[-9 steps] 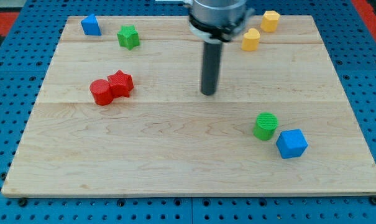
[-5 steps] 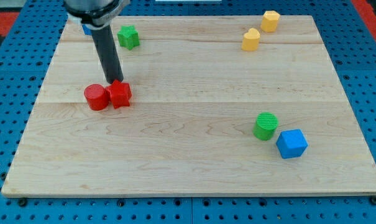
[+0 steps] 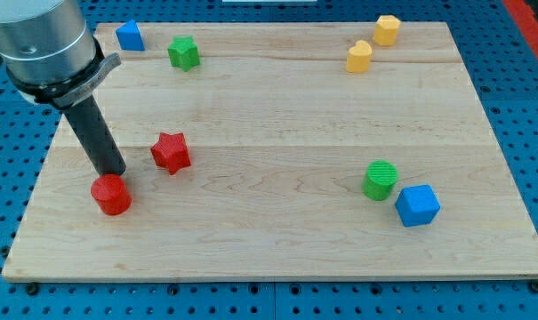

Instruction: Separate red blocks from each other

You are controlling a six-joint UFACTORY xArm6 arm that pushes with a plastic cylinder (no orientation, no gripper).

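Observation:
A red cylinder (image 3: 111, 195) lies near the board's left side, toward the view's bottom. A red star block (image 3: 171, 152) lies to its upper right, with a clear gap of bare wood between the two. My tip (image 3: 111, 172) stands at the top edge of the red cylinder, touching or almost touching it, and to the left of the red star. The dark rod rises up and to the left from there.
A blue block (image 3: 130, 36) and a green star (image 3: 184, 52) lie at the top left. Two yellow blocks (image 3: 359, 57) (image 3: 387, 29) lie at the top right. A green cylinder (image 3: 380, 180) and a blue cube (image 3: 417, 205) lie at the lower right. The wooden board (image 3: 277, 240) ends in blue pegboard.
My tip moved from the board's middle to the left, came between the touching red blocks, and pushed the red cylinder down and left. The red star shifted slightly down.

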